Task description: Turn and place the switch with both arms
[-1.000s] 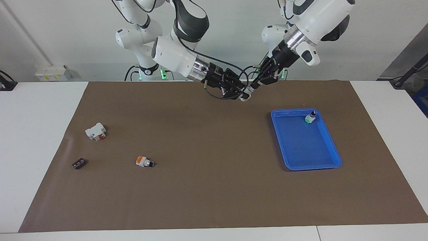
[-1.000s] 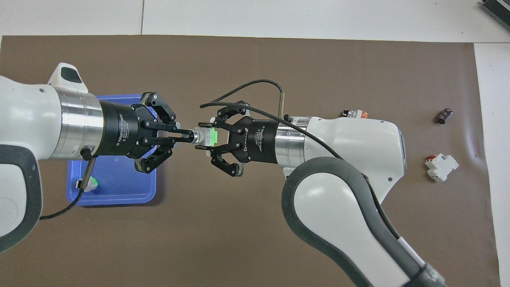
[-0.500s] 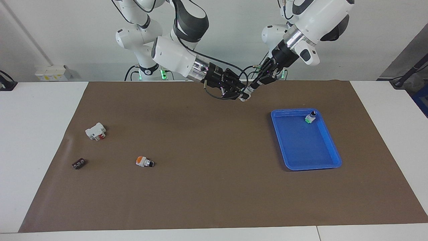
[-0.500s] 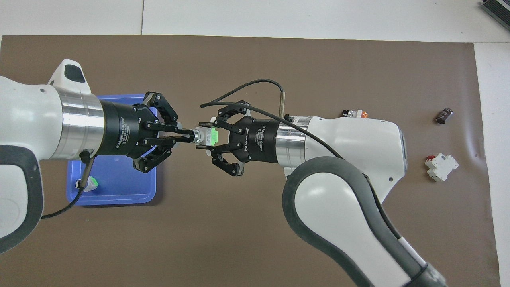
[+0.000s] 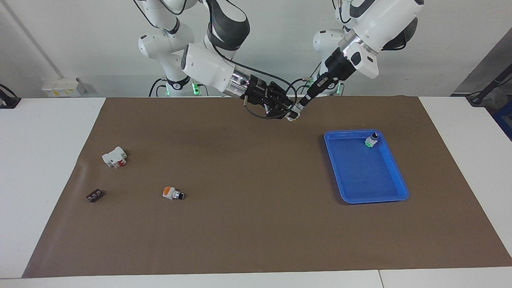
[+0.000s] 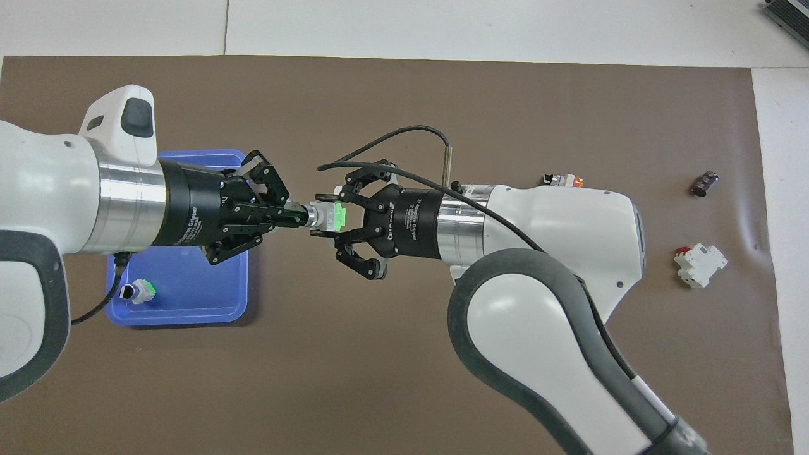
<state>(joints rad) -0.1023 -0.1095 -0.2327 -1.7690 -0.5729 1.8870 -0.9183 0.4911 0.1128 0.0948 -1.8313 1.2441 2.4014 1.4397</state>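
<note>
since a second ago the left gripper (image 6: 297,216) has rolled at the wrist, jaws pinching the switch (image 6: 328,216) knob while the right gripper (image 6: 330,215) clamps its body; turning seems underway, and placing in the blue tray (image 6: 189,309) comes next.

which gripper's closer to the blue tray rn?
Left. The left gripper is up over the mat beside the blue tray, its wrist above the tray, pinching the switch's knob. The right gripper holds the switch body, toward mid-table.

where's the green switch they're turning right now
The switch is up in the air over the brown mat, clamped between the right pincer and the left pincer, beside the blue tray.
</note>
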